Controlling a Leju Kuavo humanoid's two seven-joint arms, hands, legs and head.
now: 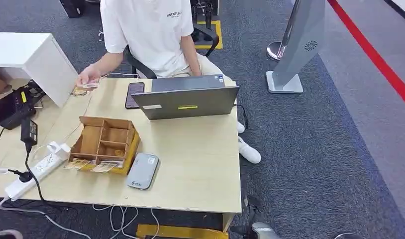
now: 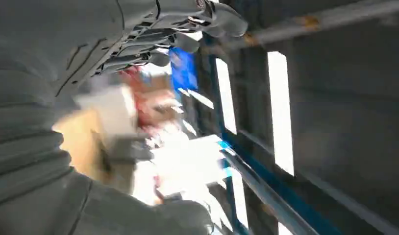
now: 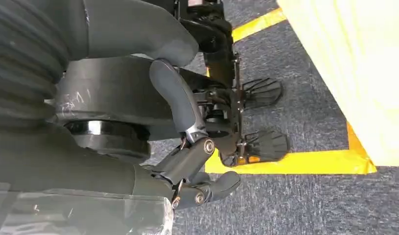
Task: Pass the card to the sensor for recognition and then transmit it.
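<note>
The right hand (image 3: 187,161) hangs beside the robot's body above the carpet, fingers loosely curled around nothing. The left hand (image 2: 138,44) shows against a badly blurred background in its wrist view; whether it is empty cannot be told, though nothing seems held. On the table (image 1: 200,164) ahead, a wooden organiser (image 1: 107,143) sits near the left, with cards (image 1: 93,166) resting along its near edge. Just right of them lies the grey sensor (image 1: 143,171), flat on the tabletop. Farther off stand a laptop (image 1: 188,102) and a phone (image 1: 134,94), and a seated person's hand (image 1: 88,77) holds another card at the far left corner. A card will likely be light, thin, stiff and slick; pinching its free edge looks the safest hold.
</note>
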